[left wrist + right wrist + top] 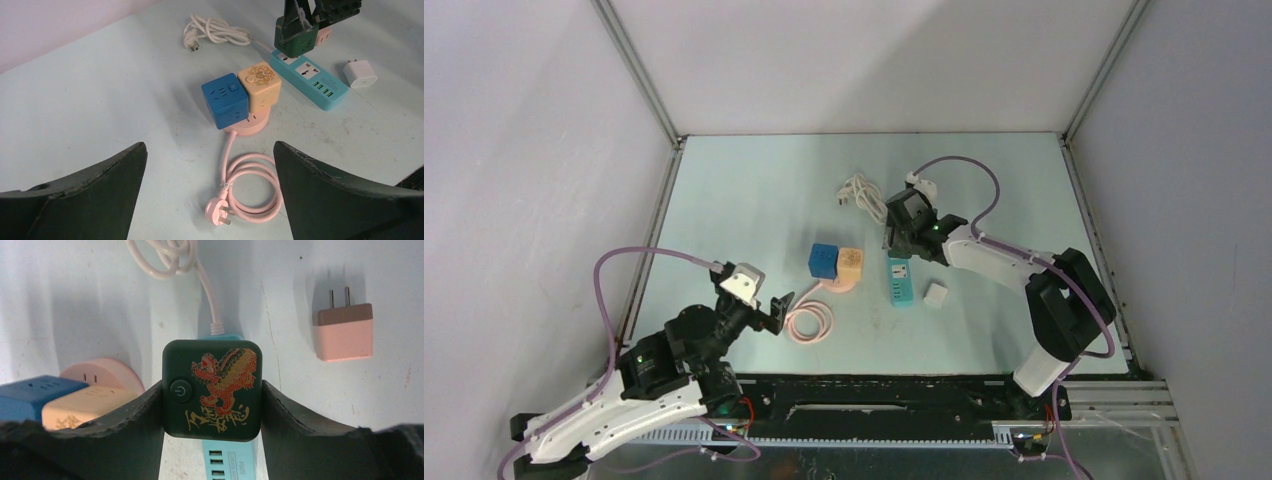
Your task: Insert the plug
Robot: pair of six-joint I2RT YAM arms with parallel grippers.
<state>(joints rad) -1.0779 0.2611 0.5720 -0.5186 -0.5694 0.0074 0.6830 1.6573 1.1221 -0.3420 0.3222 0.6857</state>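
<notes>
The plug (211,385), a dark green cube with a red-and-gold beast on top, sits between my right gripper's (211,412) fingers. They are half closed, pressed against its two side faces. It is over the far end of the strip (230,460), the end where the white cable (165,260) comes in.

In my wrist view, teal shows just above and just below the cube, so the socket lies straight under me. The strip's long axis runs through the gap between my fingers, square to my grip line. The left wrist view puts the cube's underside right at the end socket. I cannot tell whether the pins are touching it, partly in, or just clear.

I judge the coming move to be a straight push down, with the cube held level and square to the strip.

My left gripper (209,150) is wide open and empty, well back by the pink cord (252,187). My right arm is the nearer one by far. A pink adapter (343,332) lies beside the strip, apart from it.
</notes>
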